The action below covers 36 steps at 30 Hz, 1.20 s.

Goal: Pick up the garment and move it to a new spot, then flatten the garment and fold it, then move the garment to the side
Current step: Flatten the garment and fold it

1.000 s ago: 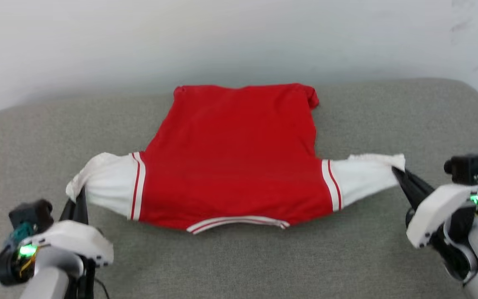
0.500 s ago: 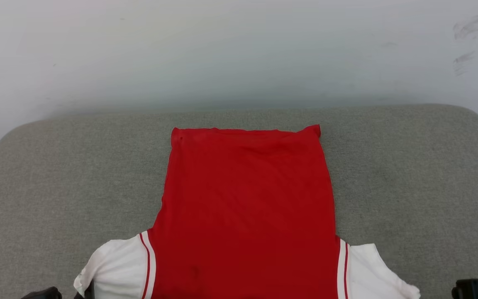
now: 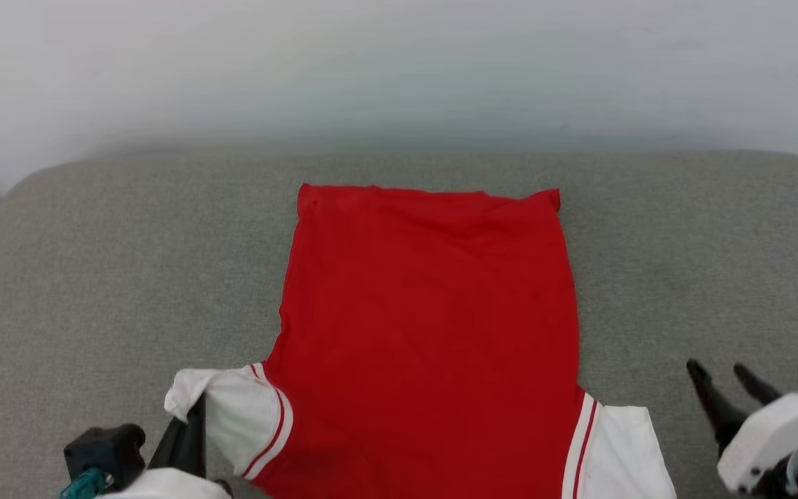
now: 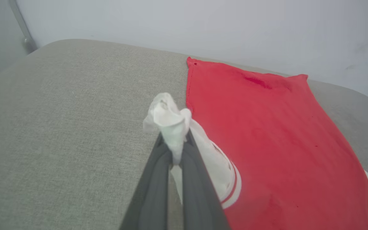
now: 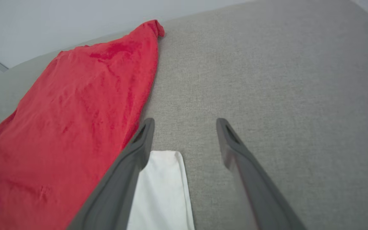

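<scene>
garment [image 3: 433, 333] – soft red cloth, flat | left fingers [image 4: 153, 191] pinch bunched white sleeve [image 4: 171, 127] | right fingers [image 5: 123, 179] – spread apart

Right end effector [image 3: 715, 367] has let go of the garment [image 3: 433, 312]

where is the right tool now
Head view, lower right: the right tool, open, over the grey cushion, just right of the garment's white sleeve end.

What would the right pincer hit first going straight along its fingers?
Probably bare grey cushion: the open right pincer points across it, the red shirt lying off to one side. Height above the cushion is unclear.
</scene>
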### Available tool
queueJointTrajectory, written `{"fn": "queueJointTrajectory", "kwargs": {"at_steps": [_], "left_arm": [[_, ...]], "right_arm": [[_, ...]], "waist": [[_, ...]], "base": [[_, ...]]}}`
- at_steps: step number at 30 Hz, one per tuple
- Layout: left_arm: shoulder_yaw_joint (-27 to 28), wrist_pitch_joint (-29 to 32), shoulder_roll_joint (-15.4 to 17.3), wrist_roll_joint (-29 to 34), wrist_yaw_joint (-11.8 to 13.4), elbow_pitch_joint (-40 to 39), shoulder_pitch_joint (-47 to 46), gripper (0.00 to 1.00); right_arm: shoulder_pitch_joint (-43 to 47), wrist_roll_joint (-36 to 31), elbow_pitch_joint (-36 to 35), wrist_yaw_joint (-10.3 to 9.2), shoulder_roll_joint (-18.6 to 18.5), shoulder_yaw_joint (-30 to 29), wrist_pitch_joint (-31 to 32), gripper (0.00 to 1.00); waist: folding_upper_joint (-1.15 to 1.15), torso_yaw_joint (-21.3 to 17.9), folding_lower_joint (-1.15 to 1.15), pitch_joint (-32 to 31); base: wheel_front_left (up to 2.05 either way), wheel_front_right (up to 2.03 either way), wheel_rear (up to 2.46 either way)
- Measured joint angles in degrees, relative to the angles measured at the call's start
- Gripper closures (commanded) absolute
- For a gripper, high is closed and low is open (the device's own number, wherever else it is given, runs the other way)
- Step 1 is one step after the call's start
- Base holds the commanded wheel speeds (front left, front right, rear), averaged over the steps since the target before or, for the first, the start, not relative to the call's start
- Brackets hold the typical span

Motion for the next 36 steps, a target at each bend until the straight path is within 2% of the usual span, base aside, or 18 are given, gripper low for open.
{"fn": "queueJointTrajectory", "kwargs": {"at_steps": [7,17,23,31,32,33,34,35,36], "left_arm": [[-1.6,-1.3,-1.0,2.1,-1.5,-2.1,-7.6,1.00],[-3.7,-3.0,-3.4,3.3,-4.0,-2.7,-16.5,1.00],[-4.8,-3.9,-4.9,3.5,-5.5,-0.8,-20.1,1.00],[-6.1,-5.8,-6.8,3.1,-7.4,2.3,-23.2,1.00],[-6.1,-6.0,-7.0,3.0,-7.7,2.7,-23.3,1.00],[-6.2,-6.1,-7.1,2.9,-7.7,3.1,-23.4,1.00],[-6.3,-6.2,-7.1,2.8,-7.8,3.5,-23.5,1.00],[-6.3,-6.3,-7.1,2.7,-8.0,3.8,-23.7,1.00],[-6.3,-6.5,-7.2,2.7,-8.0,4.0,-23.9,1.00]], "right_arm": [[-20.7,3.1,12.3,-0.01,-4.4,-2.3,1.5,0.00],[-49.2,1.8,29.7,0.00,-7.9,-1.8,12.8,0.00],[-59.7,-0.6,37.0,0.00,-8.5,-1.5,18.7,0.00],[-65.0,-1.9,44.4,0.00,-8.6,-0.5,23.2,0.00],[-65.6,-2.2,45.2,0.00,-8.9,-0.4,24.2,0.17],[-66.2,-2.4,46.1,0.01,-9.0,-0.9,25.2,0.60],[-66.7,-2.7,47.2,0.01,-9.1,-1.4,26.1,0.89],[-67.2,-3.4,47.7,0.02,-9.1,-1.5,26.9,1.00],[-67.3,-3.6,48.2,0.02,-9.0,-1.7,27.2,1.00]], "waist": [[0.00,2.6,0.01,6.3],[0.00,7.1,0.02,18.3],[0.00,10.6,0.02,24.2],[0.00,14.9,0.01,28.7],[0.00,15.2,0.01,28.9],[0.00,15.4,0.01,29.1],[0.00,15.6,0.01,29.1],[0.00,15.6,0.01,29.0],[0.00,15.6,0.01,28.9]], "base": [[0.00,0.00,0.00],[0.00,0.00,0.00],[0.00,0.00,0.00],[0.00,0.00,0.00],[0.00,0.00,0.00],[0.00,0.00,0.00],[0.00,0.00,0.00],[0.00,0.00,0.00],[0.00,0.00,0.00]]}}
